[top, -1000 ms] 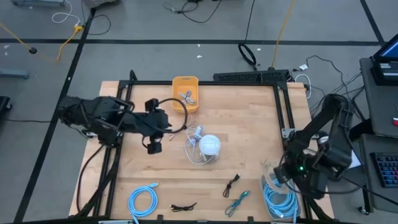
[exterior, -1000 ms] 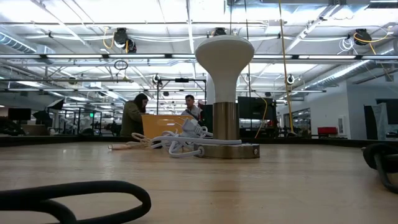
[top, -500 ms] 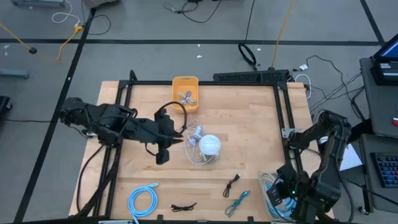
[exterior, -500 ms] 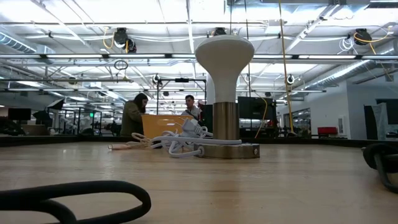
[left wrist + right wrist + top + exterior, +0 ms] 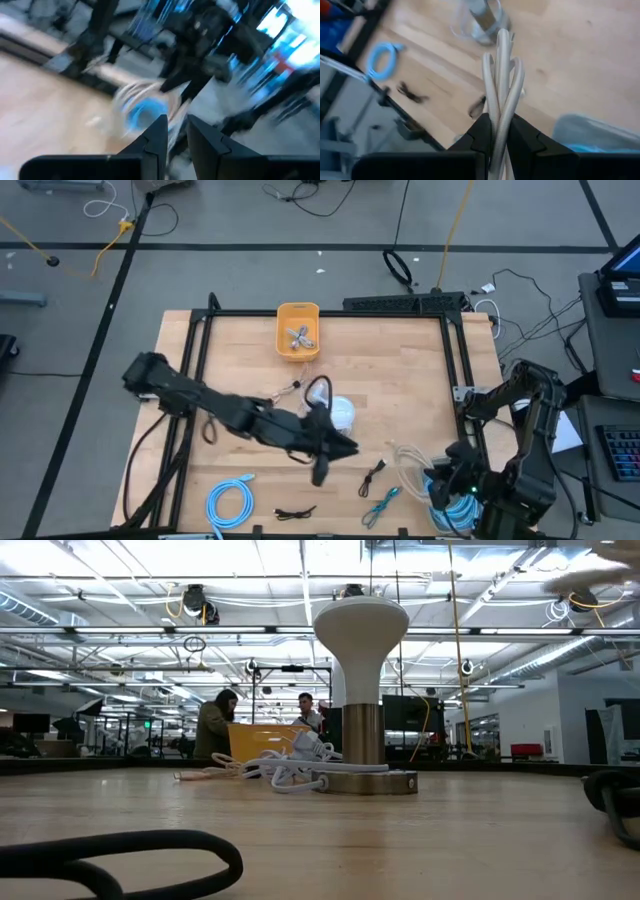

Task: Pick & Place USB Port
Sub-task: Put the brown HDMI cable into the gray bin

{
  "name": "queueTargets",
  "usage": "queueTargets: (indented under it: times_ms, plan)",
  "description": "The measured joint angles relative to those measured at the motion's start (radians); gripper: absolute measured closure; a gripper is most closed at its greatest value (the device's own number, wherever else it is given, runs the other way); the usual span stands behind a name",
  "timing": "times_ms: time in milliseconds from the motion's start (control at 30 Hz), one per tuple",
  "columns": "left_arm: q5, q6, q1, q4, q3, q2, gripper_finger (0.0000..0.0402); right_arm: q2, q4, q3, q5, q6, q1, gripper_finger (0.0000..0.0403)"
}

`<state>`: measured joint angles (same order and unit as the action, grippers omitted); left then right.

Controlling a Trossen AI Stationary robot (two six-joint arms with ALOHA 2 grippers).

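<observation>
Near the desk's (image 5: 400,370) right front corner, the right claw (image 5: 497,131) is seen closed on a bundle of pale cable (image 5: 501,80), lifted above the wood beside a heap of blue cables (image 5: 448,498). The left claw (image 5: 176,131) is stretched over mid-desk just in front of the white lamp (image 5: 338,413); its jaws stand narrowly apart with nothing between them. The yellow bin (image 5: 298,330) at the far edge holds a few small grey pieces. Judged progress: the cable is picked but not yet placed, and carrying it to the bin remains. Other cables are left lying along the front edge. No brand, label or writing can be read.
</observation>
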<state>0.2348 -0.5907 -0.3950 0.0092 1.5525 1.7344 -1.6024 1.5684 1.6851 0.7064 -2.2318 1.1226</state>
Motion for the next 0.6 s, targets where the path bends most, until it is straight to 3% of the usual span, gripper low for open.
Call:
queueTargets:
  times_ms: [133,200,600]
  plan:
    - [-0.025,-0.051,0.001,0.262,-0.037,0.08,0.0328,0.0,0.003,0.024,0.149,-0.004,0.011,0.037]
    - [-0.027,-0.072,0.0,0.299,-0.04,0.104,0.0328,0.001,0.002,0.039,0.209,-0.007,0.02,0.037]
    - [-0.035,-0.106,-0.006,0.284,-0.039,0.095,0.0328,-0.02,0.006,0.031,0.081,-0.007,0.064,0.037]
